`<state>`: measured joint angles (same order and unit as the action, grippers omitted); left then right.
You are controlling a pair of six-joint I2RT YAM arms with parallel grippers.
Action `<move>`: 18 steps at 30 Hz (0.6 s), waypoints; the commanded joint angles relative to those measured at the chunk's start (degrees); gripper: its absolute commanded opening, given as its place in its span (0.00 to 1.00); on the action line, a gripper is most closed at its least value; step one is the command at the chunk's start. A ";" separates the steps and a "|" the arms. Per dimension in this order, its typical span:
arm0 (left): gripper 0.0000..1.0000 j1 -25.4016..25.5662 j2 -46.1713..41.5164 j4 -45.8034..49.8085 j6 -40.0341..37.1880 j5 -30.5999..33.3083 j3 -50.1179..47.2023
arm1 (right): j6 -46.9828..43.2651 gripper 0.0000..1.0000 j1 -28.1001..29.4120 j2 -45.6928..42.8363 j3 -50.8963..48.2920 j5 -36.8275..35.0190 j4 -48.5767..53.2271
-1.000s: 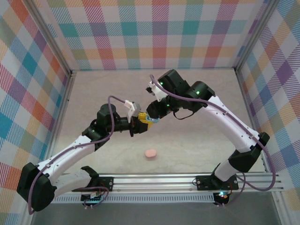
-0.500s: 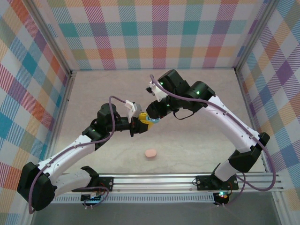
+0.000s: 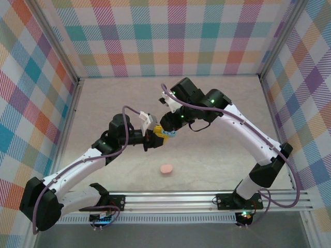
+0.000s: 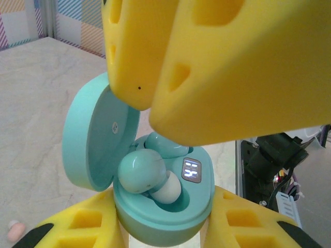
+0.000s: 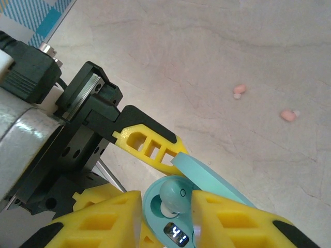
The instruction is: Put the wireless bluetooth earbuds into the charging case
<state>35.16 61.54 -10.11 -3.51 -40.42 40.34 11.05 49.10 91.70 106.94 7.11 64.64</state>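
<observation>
teal charging case (image 4: 173, 219) stays clamped in the left tool (image 4: 163, 227), lid open, blue earbud (image 4: 140, 171) seated; right tool (image 5: 165, 204) just above has parted slightly, empty.

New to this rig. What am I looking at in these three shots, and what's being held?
Two robot arms are bolted at the near edge of a table. The overhead picture looks down on both. The other two pictures come from a camera on each wrist, so the big yellow blocks in them are gripper fingers. The left gripper is shut on an open teal charging case, with a teal earbud sitting inside it. The right gripper hovers just above the case, jaws slightly apart, gripping nothing. On the table lie a pink oval case and two pink earbuds.
</observation>
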 commanded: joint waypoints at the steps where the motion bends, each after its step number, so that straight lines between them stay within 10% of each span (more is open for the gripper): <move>1: 0.00 0.60 0.28 -1.06 -1.94 -1.73 3.15 | -1.24 0.34 -0.01 1.19 -0.92 -1.49 0.87; 18: 0.00 0.61 1.69 -1.71 -2.91 -0.80 4.10 | 0.26 0.36 -0.05 -0.42 -3.51 0.15 1.38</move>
<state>35.16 63.59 -7.57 -4.45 -39.94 41.45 11.11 49.12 92.20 104.53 6.74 64.79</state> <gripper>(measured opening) 0.331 0.362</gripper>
